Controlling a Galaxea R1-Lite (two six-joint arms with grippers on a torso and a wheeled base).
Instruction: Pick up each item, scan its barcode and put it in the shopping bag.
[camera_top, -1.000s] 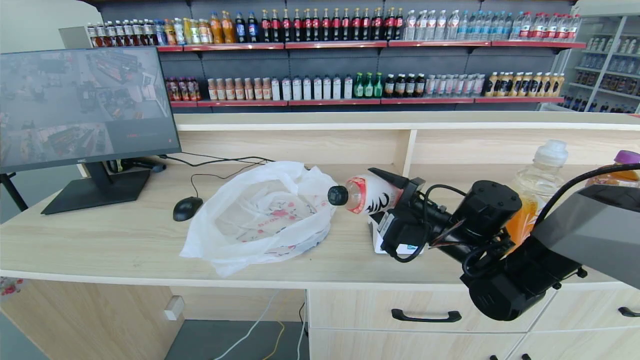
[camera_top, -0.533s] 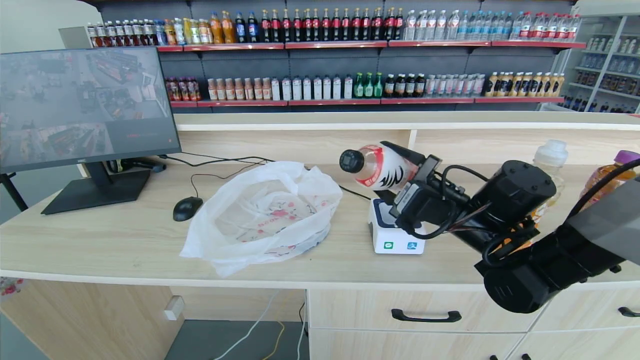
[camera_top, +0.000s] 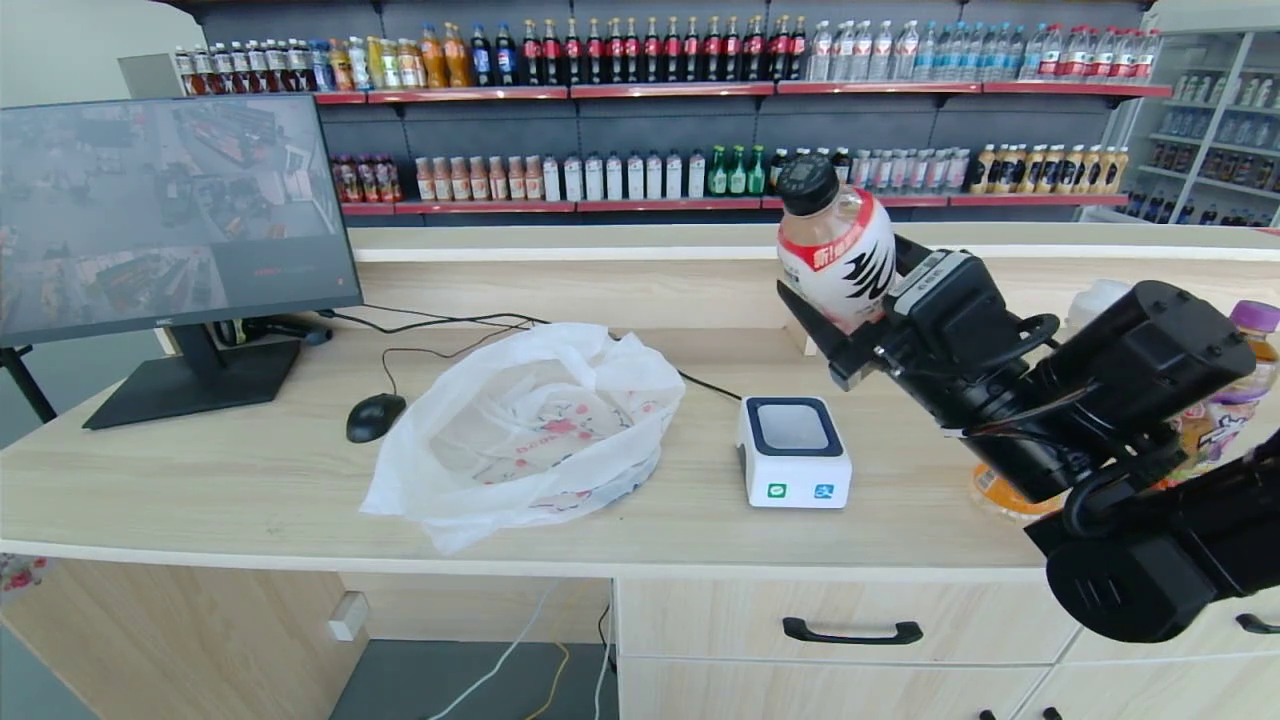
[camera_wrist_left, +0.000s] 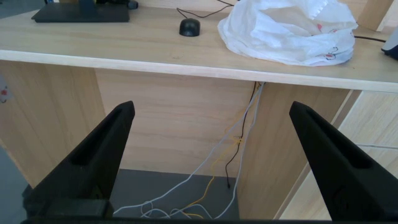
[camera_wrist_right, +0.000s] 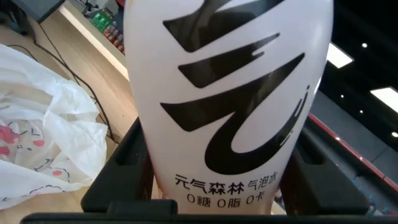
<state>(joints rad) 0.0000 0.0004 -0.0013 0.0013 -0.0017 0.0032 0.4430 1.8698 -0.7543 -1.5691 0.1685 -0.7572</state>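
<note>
Currently the right tool (camera_top: 850, 295) pinches the white bottle (camera_top: 836, 248), cap up, in the air beyond the scanner (camera_top: 793, 452); the shopping bag (camera_top: 530, 425) lies open on the surface (camera_top: 250, 480). The left tool (camera_wrist_left: 211, 115) hangs spread.

The bottle (camera_top: 838, 262) is patterned in white with bold black brush strokes, banded in red below the neck and capped in black. The shopping bag (camera_top: 530, 430) is seen as translucent white, printed with red and pink motifs. The scanner (camera_top: 793, 466) is cased in white, its window framed in dark blue, with small green and blue icons. The counter (camera_top: 250, 480) is finished in pale wood grain.
</note>
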